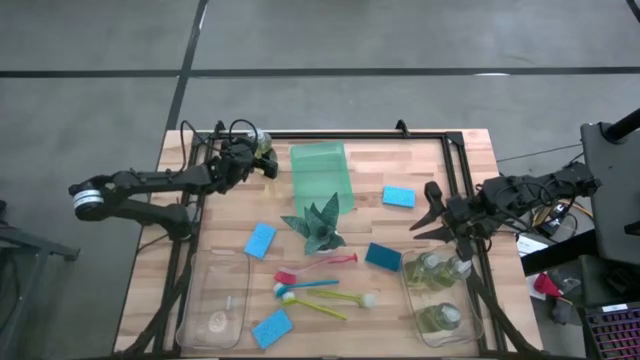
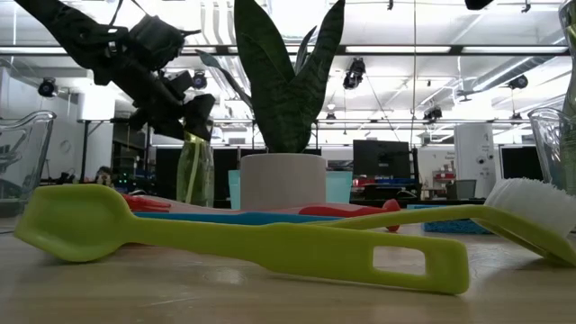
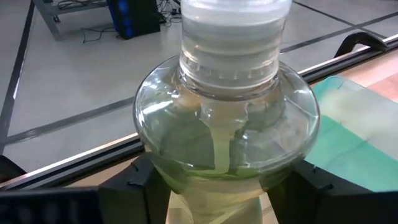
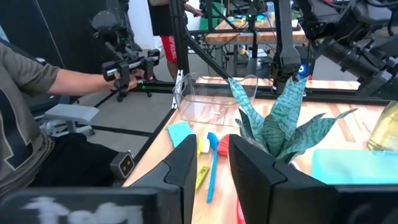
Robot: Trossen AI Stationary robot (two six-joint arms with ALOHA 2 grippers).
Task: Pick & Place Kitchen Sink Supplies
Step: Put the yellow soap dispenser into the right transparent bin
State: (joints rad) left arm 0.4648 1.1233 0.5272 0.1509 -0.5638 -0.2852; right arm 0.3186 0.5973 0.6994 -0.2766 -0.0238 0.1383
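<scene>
Table [image 1: 420,170] — pale wood planks with visible grain, matt, framed by dark metal rails. Soap bottle [image 3: 227,124] — clear glossy plastic holding yellow-green liquid, with a ribbed white plastic cap. Tray [image 1: 321,174] — translucent green plastic, smooth. Bins [image 1: 215,300] — clear, glossy plastic. Sponges [image 1: 260,240] — blue, matt, porous-looking. Yellow brush [image 2: 243,241] — smooth moulded plastic with a soft sheen and a white bristle head; the red brush [image 1: 318,268] and blue brush [image 1: 305,286] look like the same plastic. Plant [image 4: 280,124] — mottled teal-green leaves, matt, in a smooth white pot [image 2: 281,181]. Gripper fingers [image 4: 180,174] — dark, matt plastic.
</scene>
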